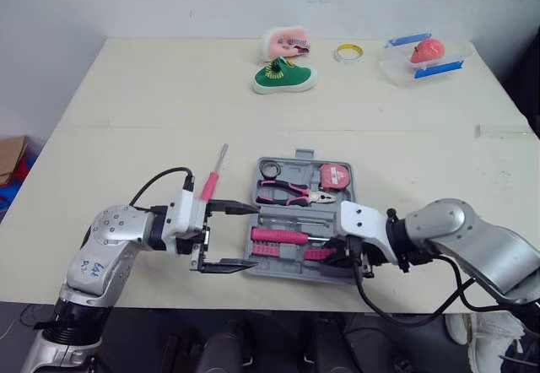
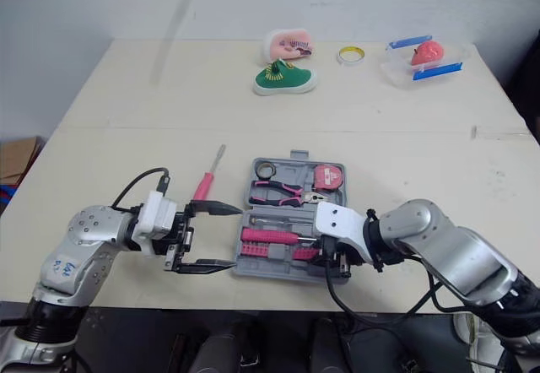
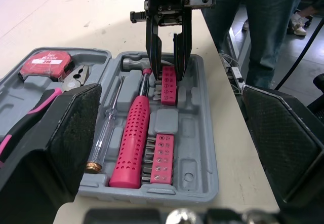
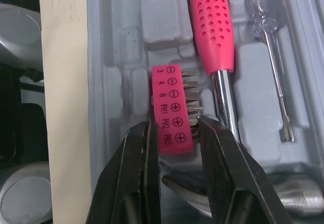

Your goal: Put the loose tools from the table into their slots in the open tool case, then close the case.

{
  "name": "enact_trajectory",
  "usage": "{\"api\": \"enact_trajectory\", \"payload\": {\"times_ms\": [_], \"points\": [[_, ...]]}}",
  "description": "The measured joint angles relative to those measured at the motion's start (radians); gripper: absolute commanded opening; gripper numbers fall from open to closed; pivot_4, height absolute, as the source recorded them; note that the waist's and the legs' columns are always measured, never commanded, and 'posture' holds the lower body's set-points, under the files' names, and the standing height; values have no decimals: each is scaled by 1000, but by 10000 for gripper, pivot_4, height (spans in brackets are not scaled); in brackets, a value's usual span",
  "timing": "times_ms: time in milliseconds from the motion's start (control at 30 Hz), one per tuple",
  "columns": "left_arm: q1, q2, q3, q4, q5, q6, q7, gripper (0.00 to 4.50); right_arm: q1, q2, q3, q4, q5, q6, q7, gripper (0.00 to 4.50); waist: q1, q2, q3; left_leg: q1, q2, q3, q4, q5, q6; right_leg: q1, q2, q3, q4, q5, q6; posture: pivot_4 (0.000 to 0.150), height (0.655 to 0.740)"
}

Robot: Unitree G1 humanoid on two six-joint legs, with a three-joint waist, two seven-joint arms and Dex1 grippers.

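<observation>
A pale cream table (image 1: 152, 94) carries everything, with a faint seam running across it about halfway back. Near the front edge lies an open grey tool case (image 1: 301, 155), flat on the top with its tray facing up. Just beside the case on the left lies a pink-handled screwdriver (image 1: 216, 170), its metal tip pointing towards the far side. Well back from these, a small green shoe (image 1: 283, 76) sits near the middle, and a pink and white object (image 1: 284, 44) sits right behind it. To the right of those lie a yellow ring of tape (image 1: 348, 52), then a clear plastic box (image 1: 396, 67) with blue clips. A clear strip (image 1: 504, 131) lies near the right edge.
</observation>
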Motion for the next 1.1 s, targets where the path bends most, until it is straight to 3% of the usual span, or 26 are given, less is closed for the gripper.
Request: {"api": "enact_trajectory", "payload": {"times_ms": [400,833,1100], "points": [[28,-1,0,-31,6,8,30,45000,-74,108,61,24,-36,82,-27,7243,-12,-3,-2,1,1,0,0,1,-2,0,1,0,2,0,0,1500,7400],[28,0,0,-31,7,19,41,45000,-94,121,64,21,-34,122,-19,7243,-21,-4,-2,1,1,0,0,1,-1,0,1,0,1,0,0,1500,7400],[38,2,1,-33,8,22,50,45000,-45,118,-15,19,59,77,68,44001,-22,-4,-2,0,0,0,0,1,0,0,0,0,1,0,0,1500,7400]]}}
